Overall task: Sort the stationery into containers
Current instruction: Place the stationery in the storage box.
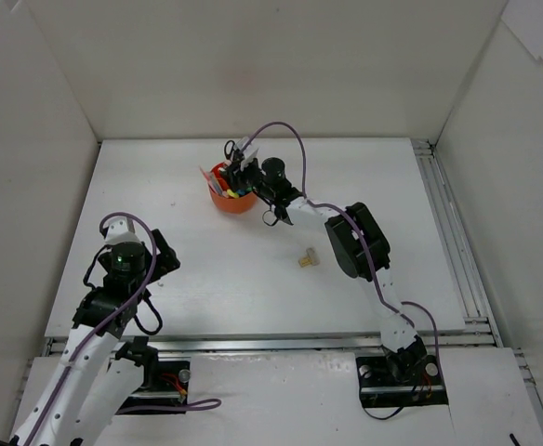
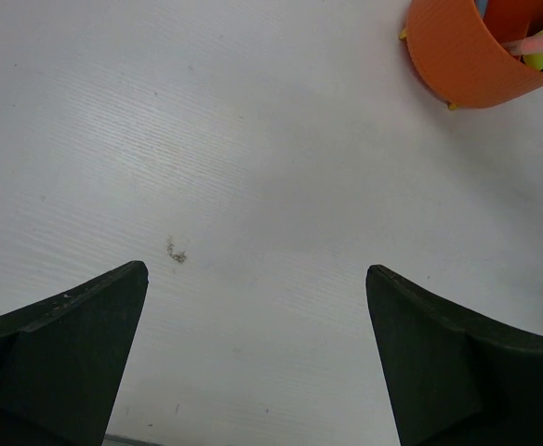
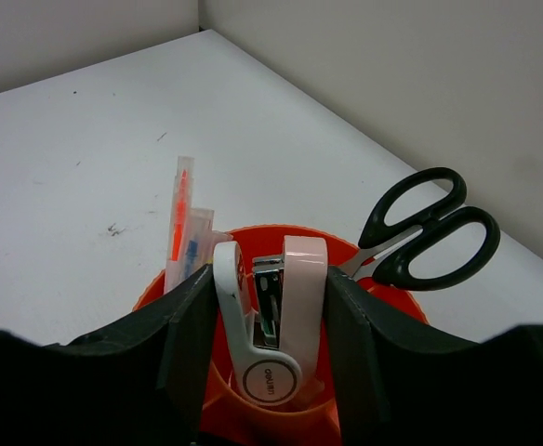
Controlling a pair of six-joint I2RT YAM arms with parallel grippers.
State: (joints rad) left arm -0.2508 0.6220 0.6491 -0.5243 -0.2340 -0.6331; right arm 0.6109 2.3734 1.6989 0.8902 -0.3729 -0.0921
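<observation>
Orange plastic, the organiser (image 1: pixel 231 202) stands far back on the bench (image 1: pixel 253 288), holding black-handled scissors (image 3: pixel 428 230), a pink-white stapler (image 3: pixel 273 325) and pens (image 3: pixel 180 218). Rigid, smooth and likely weighty, the stapler sits upright between the right gripper's (image 3: pixel 267 279) part-spread jaws, which flank its flat sides. I cannot tell whether they pinch it. The left gripper (image 2: pixel 258 279) gapes wide, holding nothing. A beige eraser (image 1: pixel 307 261), probably light and grippy, lies loose.

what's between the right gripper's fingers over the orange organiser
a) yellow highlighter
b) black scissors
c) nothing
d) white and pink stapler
d: the right wrist view shows a white and pink stapler between the fingers of the right gripper; the scissors stand apart at the organiser rim.
</observation>
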